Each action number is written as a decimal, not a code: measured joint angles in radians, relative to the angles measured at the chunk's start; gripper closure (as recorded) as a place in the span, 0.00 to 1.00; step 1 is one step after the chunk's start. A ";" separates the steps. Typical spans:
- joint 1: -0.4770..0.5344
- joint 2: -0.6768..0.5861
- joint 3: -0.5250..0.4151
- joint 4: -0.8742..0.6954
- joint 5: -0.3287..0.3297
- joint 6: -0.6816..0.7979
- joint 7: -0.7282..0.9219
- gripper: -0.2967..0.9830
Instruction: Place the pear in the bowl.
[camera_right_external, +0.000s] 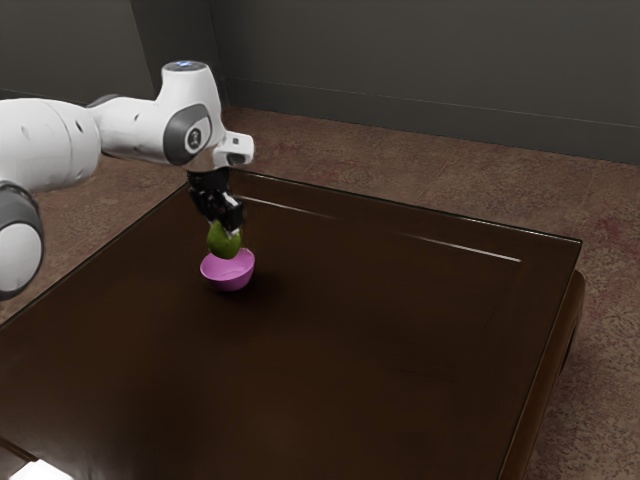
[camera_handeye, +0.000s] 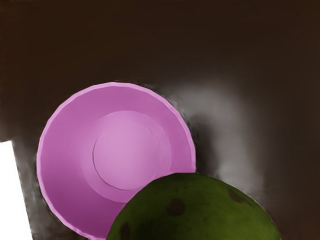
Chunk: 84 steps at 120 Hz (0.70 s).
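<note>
Exterior view: we hold the pear (camera_right_external: 224, 241) in our gripper (camera_right_external: 227, 225), jaws closed on it, above the pink bowl (camera_right_external: 228, 278), which sits toward ten o'clock on the table (camera_right_external: 370, 340).

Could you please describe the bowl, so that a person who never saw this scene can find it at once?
Look at the dark brown table and find the robot arm above it. Just under the green pear at its end stands the bowl. It is round, open and pink-purple, unlike the solid green pear.
</note>
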 joint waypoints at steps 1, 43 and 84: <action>0.002 0.000 0.001 0.000 0.001 -0.001 0.000 0.86; 0.033 0.048 0.020 -0.011 0.005 -0.006 0.026 0.83; 0.021 0.064 0.021 0.002 -0.043 0.016 0.094 0.45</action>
